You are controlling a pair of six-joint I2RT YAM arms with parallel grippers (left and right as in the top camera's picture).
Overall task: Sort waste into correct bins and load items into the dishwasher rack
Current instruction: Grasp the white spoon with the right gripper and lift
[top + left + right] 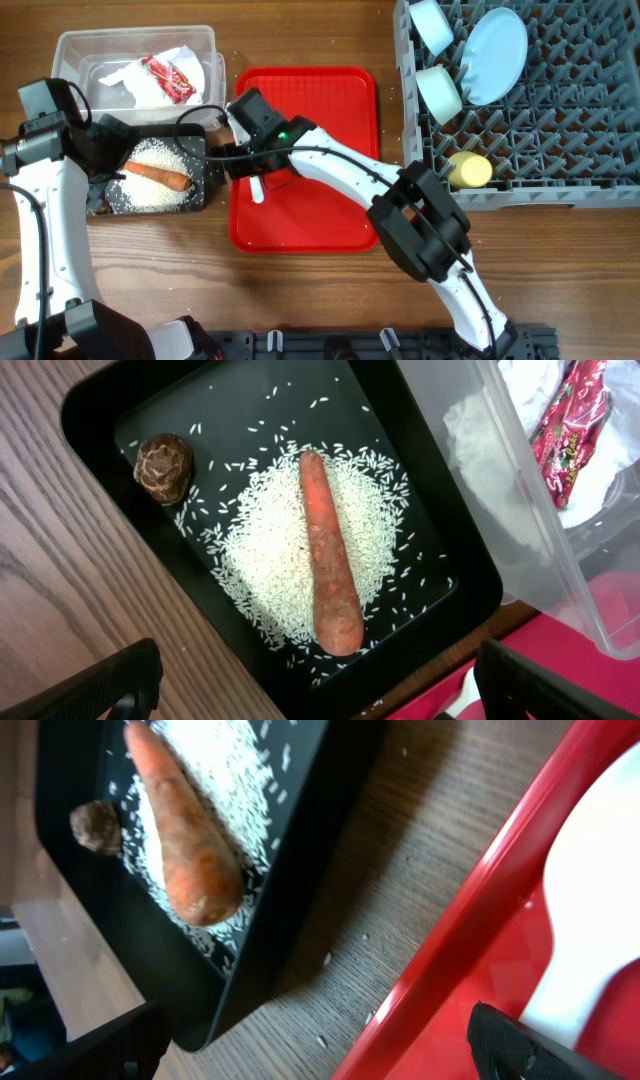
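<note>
While the left arm rises along the table's point(300, 300) left side and bends inward at the wrist, its left gripper point(325, 695) hangs over the black tray point(90, 410), pointing down with the fingers spread wide and nothing between them. On that tray the carrot point(328, 555) lies across a bed of rice point(265, 560), and a small brown lump point(164, 466) sits apart from it near one corner. Just behind the black tray stands the clear tub point(70, 50), which holds the red wrapper point(168, 78) and the white napkin point(120, 75). From the near edge, the right arm stretches diagonally across the red serving tray point(330, 220) to its left rim, and the right gripper point(320, 1055) is tilted low there, fingers also well apart and empty. By it lies the white spoon point(258, 188) on the red surface, close to one finger; whether they touch cannot be told. Over on the right, the grey rack point(560, 150) carries the plate point(495, 55) leaning among the pegs, a far bowl point(432, 25), a near bowl point(440, 92) and the yellow cup point(468, 170) at its front edge
</note>
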